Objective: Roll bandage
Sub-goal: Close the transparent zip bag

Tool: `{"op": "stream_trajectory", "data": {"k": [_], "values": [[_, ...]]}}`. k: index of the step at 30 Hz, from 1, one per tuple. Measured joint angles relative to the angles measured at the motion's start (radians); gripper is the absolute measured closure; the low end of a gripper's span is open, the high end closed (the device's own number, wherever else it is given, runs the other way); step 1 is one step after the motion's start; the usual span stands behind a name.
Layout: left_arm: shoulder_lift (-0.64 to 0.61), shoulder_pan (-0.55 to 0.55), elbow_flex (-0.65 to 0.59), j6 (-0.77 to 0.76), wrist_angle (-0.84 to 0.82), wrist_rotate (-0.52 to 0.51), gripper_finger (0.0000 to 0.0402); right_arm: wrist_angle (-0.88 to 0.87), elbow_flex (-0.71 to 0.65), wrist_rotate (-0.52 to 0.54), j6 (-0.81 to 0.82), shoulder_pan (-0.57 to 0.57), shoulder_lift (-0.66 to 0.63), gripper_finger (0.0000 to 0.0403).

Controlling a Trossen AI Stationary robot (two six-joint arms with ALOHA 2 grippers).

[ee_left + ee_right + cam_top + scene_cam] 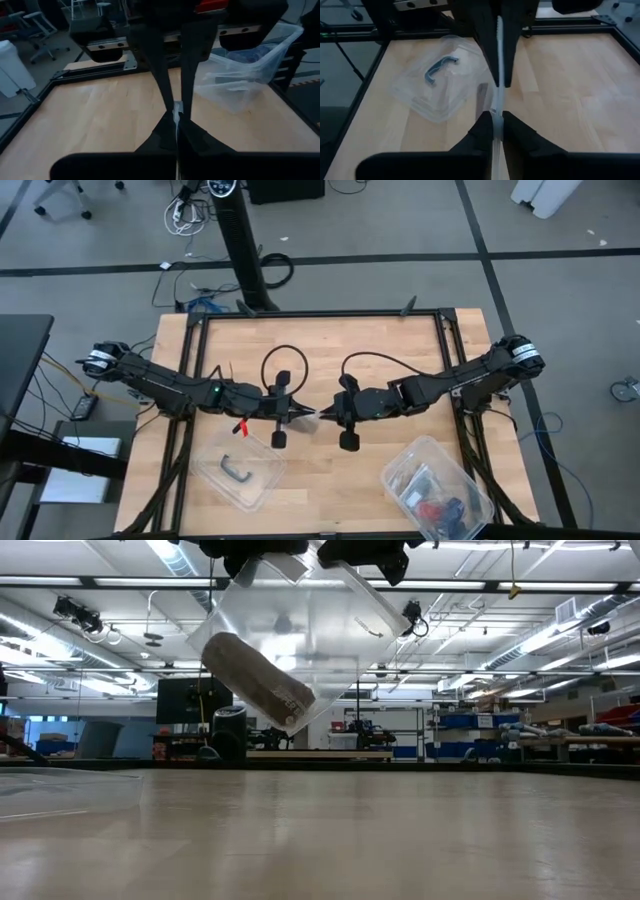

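The bandage, apparently already a tight brown roll, is hanging inside a clear pouch above the table. The left gripper and right gripper are both pinching the pouch's edge, so rolling looks finished.

Table centre blocked by both grippers meeting tip to tip; far table half open.

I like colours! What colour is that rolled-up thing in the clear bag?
Brown. The bandage shows best in the low view.
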Motion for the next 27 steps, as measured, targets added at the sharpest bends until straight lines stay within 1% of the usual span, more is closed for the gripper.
{"op": "stream_trajectory", "data": {"k": [4, 27], "values": [[0.000, 0.000, 0.000, 0.018, 0.007, -0.011, 0.0401, -0.023, 0.002, 0.002, 0.007, 0.007, -0.001, 0.0387], [-0.034, -0.002, -0.002, 0.029, 0.007, -0.020, 0.0401, -0.092, 0.001, -0.012, 0.054, 0.019, -0.002, 0.0387]]}}
